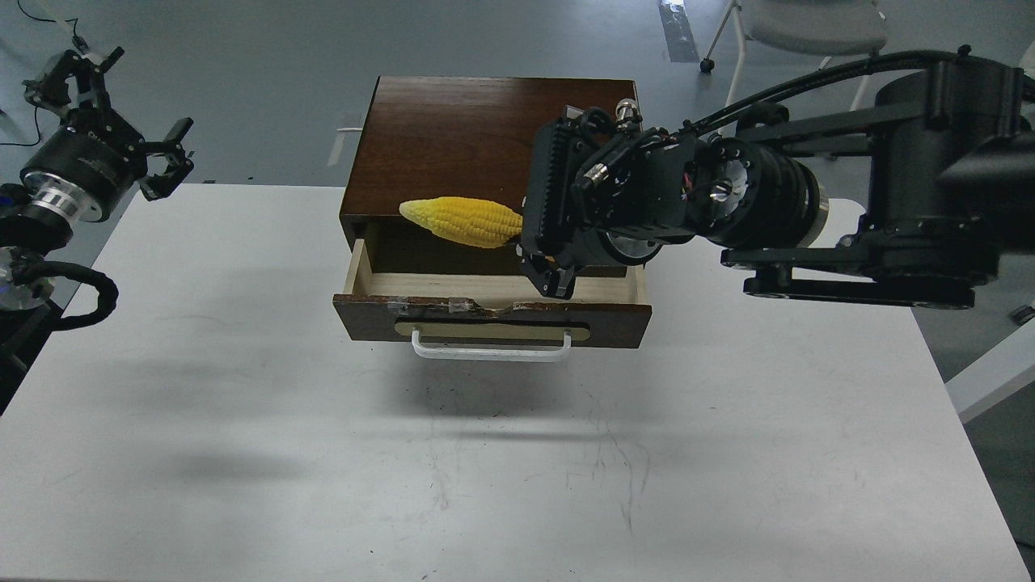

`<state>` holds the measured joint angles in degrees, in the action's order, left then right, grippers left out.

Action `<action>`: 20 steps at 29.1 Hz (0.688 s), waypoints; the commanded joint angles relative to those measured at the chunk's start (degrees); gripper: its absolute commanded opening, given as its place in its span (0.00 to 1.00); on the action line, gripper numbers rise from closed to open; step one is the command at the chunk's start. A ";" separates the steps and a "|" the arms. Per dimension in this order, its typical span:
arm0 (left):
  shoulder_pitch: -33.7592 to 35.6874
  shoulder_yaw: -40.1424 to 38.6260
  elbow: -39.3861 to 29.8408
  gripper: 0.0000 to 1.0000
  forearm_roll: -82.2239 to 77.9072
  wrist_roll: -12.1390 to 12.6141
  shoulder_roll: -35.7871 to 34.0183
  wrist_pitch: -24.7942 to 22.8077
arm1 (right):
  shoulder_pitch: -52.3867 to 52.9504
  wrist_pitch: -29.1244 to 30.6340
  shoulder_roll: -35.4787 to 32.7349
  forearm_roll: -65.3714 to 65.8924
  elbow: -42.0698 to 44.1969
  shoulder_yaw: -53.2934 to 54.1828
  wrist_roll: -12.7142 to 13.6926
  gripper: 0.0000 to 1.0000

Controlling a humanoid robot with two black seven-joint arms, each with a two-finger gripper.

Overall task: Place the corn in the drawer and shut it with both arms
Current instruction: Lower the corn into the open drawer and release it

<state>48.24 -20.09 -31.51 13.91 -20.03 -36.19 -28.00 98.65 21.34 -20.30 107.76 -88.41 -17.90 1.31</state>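
Observation:
The corn [462, 221] is bright yellow and lies nearly level, tip pointing left, in the air over the open drawer [493, 319] at the box's front edge. My right gripper [551, 279] is shut on the corn's thick right end, its fingers pointing down over the right half of the drawer's pale wood inside [453, 287]. The drawer is pulled out, and its white bar handle [491, 350] faces me. My left gripper [121, 113] is open and empty, high beyond the table's far left corner, far from the drawer.
The dark brown box [453, 133] stands at the far middle of the white table [517, 469]. My right arm [889, 210] reaches in across the table's far right. A chair [808, 32] stands on the floor behind it. A white frame [994, 376] is off the right edge.

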 commanded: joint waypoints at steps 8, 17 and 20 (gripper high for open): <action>-0.42 -0.04 0.39 0.98 -0.02 0.16 0.33 0.00 | -1.09 0.02 -0.17 -0.44 0.00 0.32 0.00 0.62; -0.69 -0.04 0.31 0.98 -0.11 0.16 0.42 0.00 | -2.67 -0.25 -0.53 -1.23 0.17 3.21 0.09 0.87; -0.78 -1.88 0.57 0.98 0.33 -0.63 0.25 0.00 | -3.46 -0.07 -1.40 -2.63 1.57 9.17 0.09 0.94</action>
<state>47.57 -20.48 -31.19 13.84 -19.97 -35.86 -28.00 95.94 21.15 -20.87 106.58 -88.12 -14.13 1.39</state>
